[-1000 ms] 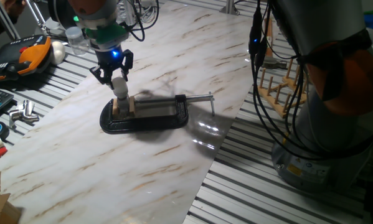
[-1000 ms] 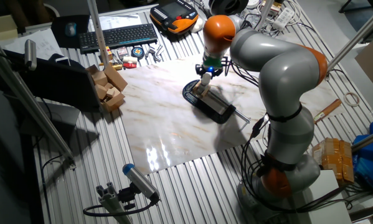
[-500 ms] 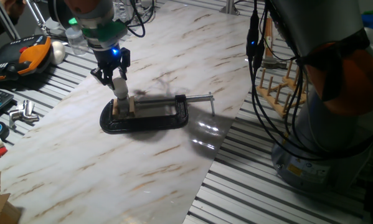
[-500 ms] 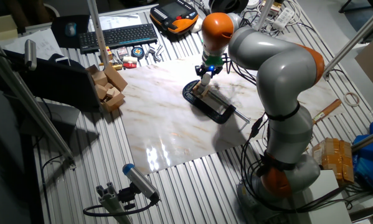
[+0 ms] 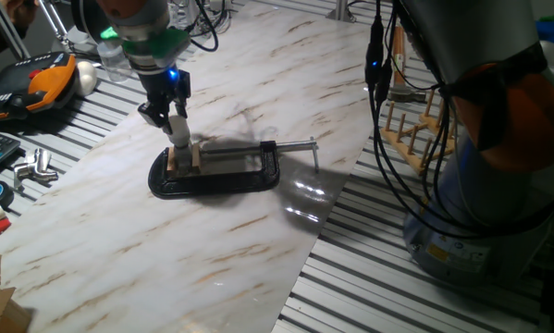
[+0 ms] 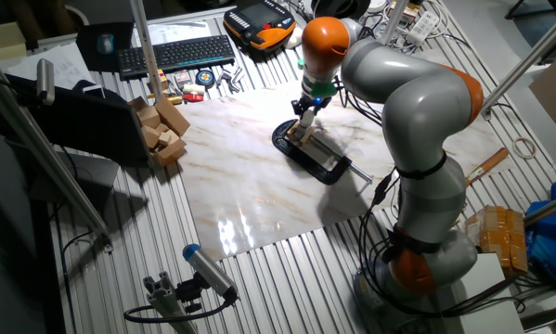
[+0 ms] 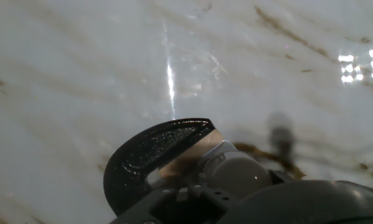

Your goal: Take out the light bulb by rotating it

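Small frosted white light bulb point(image 5: 178, 129), upright, metal base down.

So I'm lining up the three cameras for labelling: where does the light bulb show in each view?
One fixed view: the light bulb is upper left, between the fingers, standing at the clamp's left end.
The other fixed view: upper middle, under the orange wrist.
Hand view: bottom middle, a pale globe.
Shared landmark: the black clamp on the marble board.
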Tool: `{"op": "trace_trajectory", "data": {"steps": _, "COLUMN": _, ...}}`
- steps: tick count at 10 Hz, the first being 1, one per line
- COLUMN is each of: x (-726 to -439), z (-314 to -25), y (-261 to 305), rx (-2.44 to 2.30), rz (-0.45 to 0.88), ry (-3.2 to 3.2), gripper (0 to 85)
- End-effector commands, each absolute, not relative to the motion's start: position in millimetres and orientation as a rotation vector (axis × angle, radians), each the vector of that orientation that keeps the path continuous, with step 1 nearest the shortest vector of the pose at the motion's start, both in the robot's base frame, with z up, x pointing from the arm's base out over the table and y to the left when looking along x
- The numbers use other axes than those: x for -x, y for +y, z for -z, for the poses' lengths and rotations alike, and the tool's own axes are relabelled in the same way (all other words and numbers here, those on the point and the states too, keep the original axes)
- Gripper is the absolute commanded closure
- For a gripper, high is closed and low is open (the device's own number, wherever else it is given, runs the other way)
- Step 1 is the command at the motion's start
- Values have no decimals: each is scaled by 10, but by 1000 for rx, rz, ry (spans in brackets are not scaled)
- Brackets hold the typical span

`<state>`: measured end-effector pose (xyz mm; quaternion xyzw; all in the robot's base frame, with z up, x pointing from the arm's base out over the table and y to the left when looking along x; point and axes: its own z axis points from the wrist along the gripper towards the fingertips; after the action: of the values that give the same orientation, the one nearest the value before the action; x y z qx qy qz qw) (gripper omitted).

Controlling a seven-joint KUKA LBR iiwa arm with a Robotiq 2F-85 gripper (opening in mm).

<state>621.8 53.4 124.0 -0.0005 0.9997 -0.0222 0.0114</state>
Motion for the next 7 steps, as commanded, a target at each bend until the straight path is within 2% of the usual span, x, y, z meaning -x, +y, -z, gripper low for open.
{"op": "trace_trajectory", "data": {"steps": 1, "x": -6221, "z": -1242, "y": 533, "rx": 293, "rz": 68, "ry": 3103, "gripper": 850}}
{"op": "trace_trajectory", "data": {"steps": 4, "x": -6227, "z": -1237, "y": 532, "rx": 420, "rz": 108, "ry": 3091, "gripper": 850}}
{"op": "trace_trajectory", "data": {"steps": 7, "x": -6224, "z": -1237, "y": 540, "rx": 490, "rz": 72, "ry": 3065, "gripper": 850}}
